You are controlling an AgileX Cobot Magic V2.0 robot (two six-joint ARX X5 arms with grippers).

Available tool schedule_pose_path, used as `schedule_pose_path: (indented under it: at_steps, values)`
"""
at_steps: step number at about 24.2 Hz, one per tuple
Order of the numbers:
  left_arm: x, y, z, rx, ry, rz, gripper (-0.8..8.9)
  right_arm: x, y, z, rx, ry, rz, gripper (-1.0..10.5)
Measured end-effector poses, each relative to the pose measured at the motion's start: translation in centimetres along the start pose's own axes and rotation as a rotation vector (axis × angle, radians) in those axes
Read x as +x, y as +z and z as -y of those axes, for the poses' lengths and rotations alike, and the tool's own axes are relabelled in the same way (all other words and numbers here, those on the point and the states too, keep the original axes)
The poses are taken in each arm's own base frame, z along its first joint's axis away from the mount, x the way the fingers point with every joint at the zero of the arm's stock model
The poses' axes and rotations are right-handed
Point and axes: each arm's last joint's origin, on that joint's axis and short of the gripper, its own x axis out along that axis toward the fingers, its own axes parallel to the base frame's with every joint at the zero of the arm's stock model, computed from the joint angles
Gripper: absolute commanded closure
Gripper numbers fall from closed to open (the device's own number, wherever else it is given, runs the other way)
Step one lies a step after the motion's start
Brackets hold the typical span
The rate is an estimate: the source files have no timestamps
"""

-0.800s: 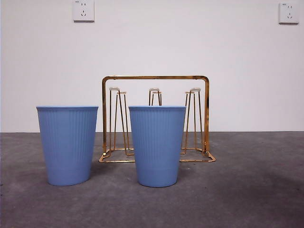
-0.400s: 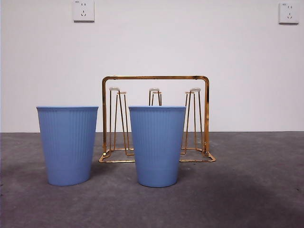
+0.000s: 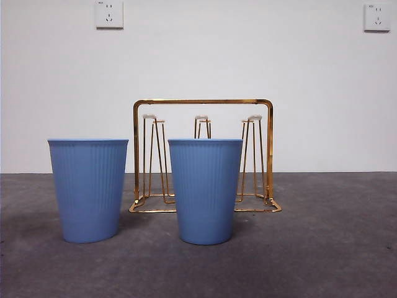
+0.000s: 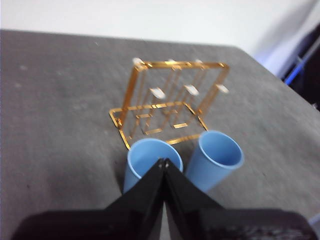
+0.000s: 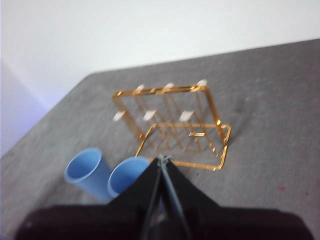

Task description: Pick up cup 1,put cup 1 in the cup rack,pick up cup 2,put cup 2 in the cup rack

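Cups (image 3: 89, 189) (image 3: 205, 190) stand upright, mouths up, seemingly before rack (image 3: 203, 102).

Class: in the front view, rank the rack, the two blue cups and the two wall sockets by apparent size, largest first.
1. Rack.
2. Left cup and middle cup: alike, no ranking.
3. Left socket and right socket: smallest, but farther away, so true size unsure.

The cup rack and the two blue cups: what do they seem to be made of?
The cup rack looks like thin metal wire with a shiny gold finish, since it glints; its prong tips are white, perhaps plastic caps. The left blue cup and the right blue cup look like matte plastic with fine vertical ribs, though glazed ceramic cannot be excluded.
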Motion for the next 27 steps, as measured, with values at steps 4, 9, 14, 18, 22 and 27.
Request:
schedule_pose_path:
  at_steps: [4, 9, 14, 18, 22, 27]
  values:
    - [-0.9, 1.5, 0.7, 0.006, -0.005, -0.060, 8.20, -0.6, 1.7, -0.7, -0.006, 0.018, -0.109, 9.6]
    - [-1.4, 2.4, 1.2, 0.013, -0.010, -0.123, 8.20, -0.5, 2.8, -0.9, -0.005, 0.028, -0.280, 9.6]
    - [-0.9, 2.2, 1.1, -0.009, -0.036, -0.227, 8.13, 0.4, 3.0, -0.4, -0.002, 0.032, -0.379, 9.5]
    - [-0.4, 2.3, 1.1, -0.020, -0.091, -0.258, 4.80, 0.6, 3.1, -0.4, 0.006, 0.079, -0.380, 6.8]
    - [0.3, 2.8, 1.1, -0.043, -0.213, -0.270, 2.01, 1.0, 3.3, -0.4, 0.022, 0.138, -0.380, 4.4]
    - [1.3, 3.5, 1.3, -0.067, -0.370, -0.268, 2.02, 4.4, 4.2, 0.3, 0.059, 0.207, -0.431, 4.5]
